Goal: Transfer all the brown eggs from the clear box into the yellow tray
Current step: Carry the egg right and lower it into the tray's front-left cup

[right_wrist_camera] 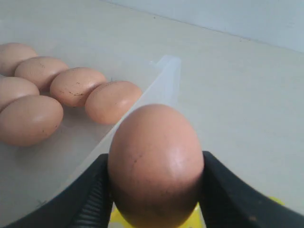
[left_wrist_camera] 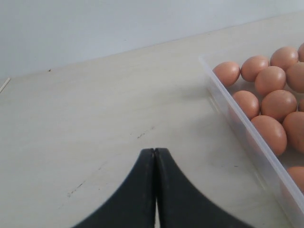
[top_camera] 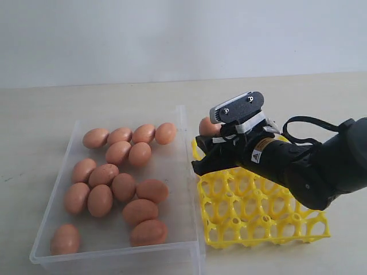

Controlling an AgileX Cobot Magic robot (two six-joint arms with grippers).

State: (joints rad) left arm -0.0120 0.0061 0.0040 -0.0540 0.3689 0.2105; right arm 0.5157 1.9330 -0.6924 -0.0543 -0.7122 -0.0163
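**One egg held over the tray's far left corner**

The pale surface [top_camera: 298,97] carries the clear box [top_camera: 186,172] on the left and the yellow tray [top_camera: 258,224] just beside it on the right. As far as the arm lets me see, the tray's cups are bare. Some fifteen brown eggs [top_camera: 123,187] lie loose in the box.

The right end effector [right_wrist_camera: 156,192] is spread wide around one egg [right_wrist_camera: 154,152], pinching its sides above the tray's far left corner, close to the box's right wall. The left end effector [left_wrist_camera: 155,190] is closed on nothing over bare surface left of the box.

Likely risks:
- The smooth shell could slip from only two contact patches.
- A harder squeeze could crack it.
- A slanted descent could land it on a peg or on the box rim instead of in a cup.

The egg's long axis runs along the fingers, and the narrower end seems to point outward past the tips.
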